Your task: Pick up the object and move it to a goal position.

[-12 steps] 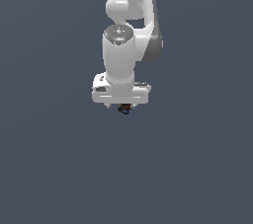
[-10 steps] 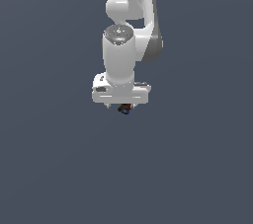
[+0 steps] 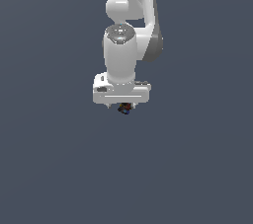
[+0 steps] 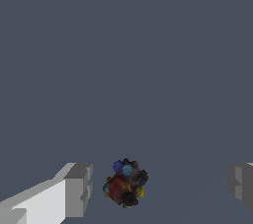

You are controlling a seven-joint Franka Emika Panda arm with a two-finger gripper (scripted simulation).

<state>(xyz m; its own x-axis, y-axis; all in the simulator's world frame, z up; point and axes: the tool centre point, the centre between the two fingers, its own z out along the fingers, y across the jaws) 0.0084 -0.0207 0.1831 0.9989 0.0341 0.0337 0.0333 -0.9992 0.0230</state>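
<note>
Claw (image 4: pixel 159 188) spread wide, its fingers (image 4: pixel 79 188) apart from the object (image 4: pixel 125 183) lying between them.

A flat, uniform slate-grey floor (image 3: pixel 54 168) fills both views, with no edge, seam or marking visible. The only thing seen against it is a tiny dark, lumpy object (image 4: pixel 125 183) with red, blue and yellowish patches. Whether it rests on the floor or hangs above it cannot be told.
</note>
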